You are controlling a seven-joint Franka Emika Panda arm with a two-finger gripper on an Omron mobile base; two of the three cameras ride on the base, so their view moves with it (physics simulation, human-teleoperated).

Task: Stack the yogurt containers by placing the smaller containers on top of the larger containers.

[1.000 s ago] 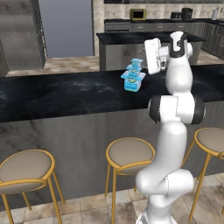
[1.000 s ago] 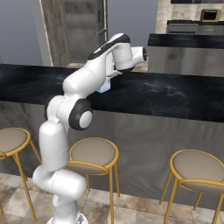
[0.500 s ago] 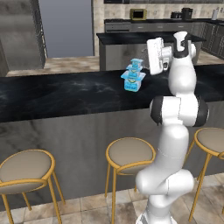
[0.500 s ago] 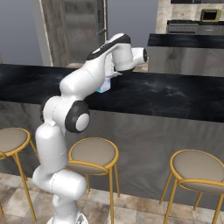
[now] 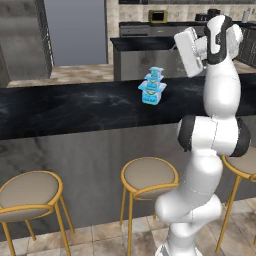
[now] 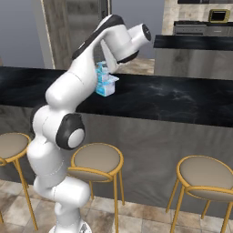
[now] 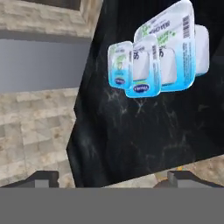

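Where the glossy black marble-veined counter (image 5: 75, 107) crosses the middle of the left base view, the three light-blue tapered yogurt containers (image 5: 152, 87) with wide white rims stand stacked in a small tower just right of centre, the largest cup (image 5: 151, 95) at the bottom, the medium cup (image 5: 153, 80) on it and the tiny cup (image 5: 156, 71) on top. In the hand view the same stack (image 7: 157, 57) fills the upper right, its printed white lids overlapping. The two-finger gripper (image 7: 113, 178) sits at the bottom edge, its dark tips far apart and holding nothing, clear of the cups.
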